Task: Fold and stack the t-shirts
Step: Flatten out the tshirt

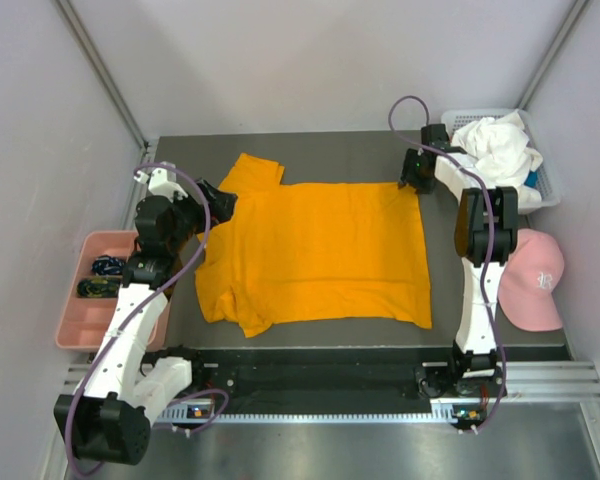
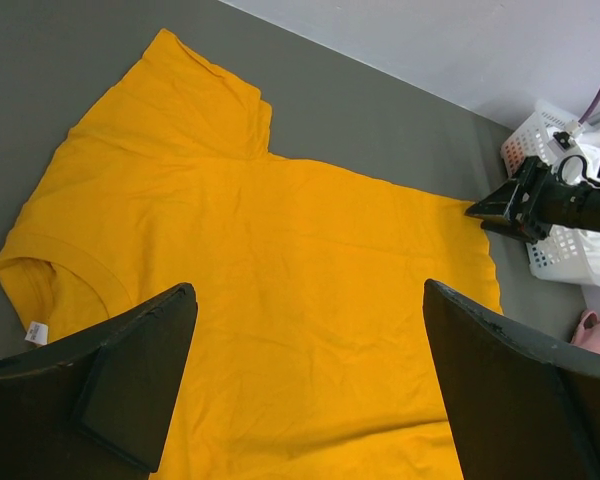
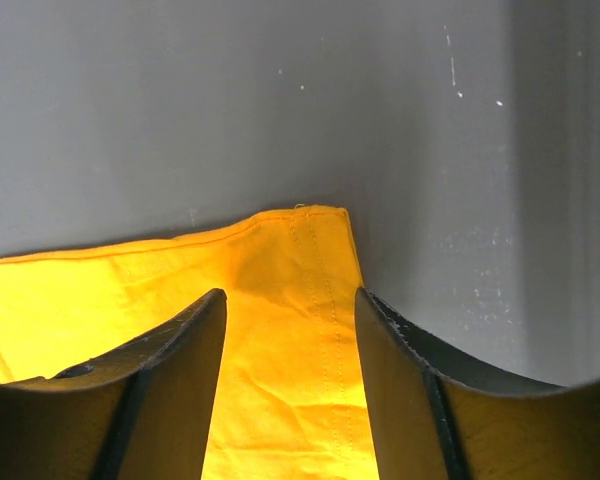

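The orange t-shirt lies spread flat on the dark table, collar toward the left arm. My left gripper hovers over the collar end, and the left wrist view shows it wide open above the orange t-shirt, holding nothing. My right gripper is at the shirt's far right corner. In the right wrist view its jaws stand apart, straddling the flat hem corner of the orange t-shirt. A white t-shirt lies crumpled in a basket at the back right.
The white basket sits at the table's far right corner. A pink cap lies by the right arm. A pink tray with small dark items stands left of the left arm. Walls close in on three sides.
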Robot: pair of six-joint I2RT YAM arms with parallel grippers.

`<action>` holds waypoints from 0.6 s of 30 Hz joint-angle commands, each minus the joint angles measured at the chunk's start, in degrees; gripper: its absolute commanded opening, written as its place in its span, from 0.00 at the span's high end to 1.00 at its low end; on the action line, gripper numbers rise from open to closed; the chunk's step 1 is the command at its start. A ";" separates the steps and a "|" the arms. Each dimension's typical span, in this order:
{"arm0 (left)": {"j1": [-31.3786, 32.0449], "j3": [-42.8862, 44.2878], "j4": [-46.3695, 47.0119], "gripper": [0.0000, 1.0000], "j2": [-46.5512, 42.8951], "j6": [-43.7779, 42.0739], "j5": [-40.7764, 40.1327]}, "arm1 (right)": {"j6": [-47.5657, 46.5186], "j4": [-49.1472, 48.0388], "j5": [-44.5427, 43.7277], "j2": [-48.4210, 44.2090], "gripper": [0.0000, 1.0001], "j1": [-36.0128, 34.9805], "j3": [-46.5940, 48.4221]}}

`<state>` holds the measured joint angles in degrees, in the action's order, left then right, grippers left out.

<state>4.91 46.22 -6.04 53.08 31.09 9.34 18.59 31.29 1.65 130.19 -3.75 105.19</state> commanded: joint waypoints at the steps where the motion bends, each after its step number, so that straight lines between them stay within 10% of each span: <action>1: 0.01 0.10 2.18 0.01 -1.14 -1.12 -0.64 | -1.62 1.05 -3.66 -0.82 0.44 0.41 3.09; 18: 0.01 -0.16 2.35 0.01 -0.70 -1.12 -1.52 | -3.21 6.15 -2.00 5.51 0.44 1.55 10.74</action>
<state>4.91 46.19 -6.04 52.99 30.48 8.10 16.21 35.48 -1.50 134.91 -2.87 113.40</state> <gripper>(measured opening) 0.990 0.560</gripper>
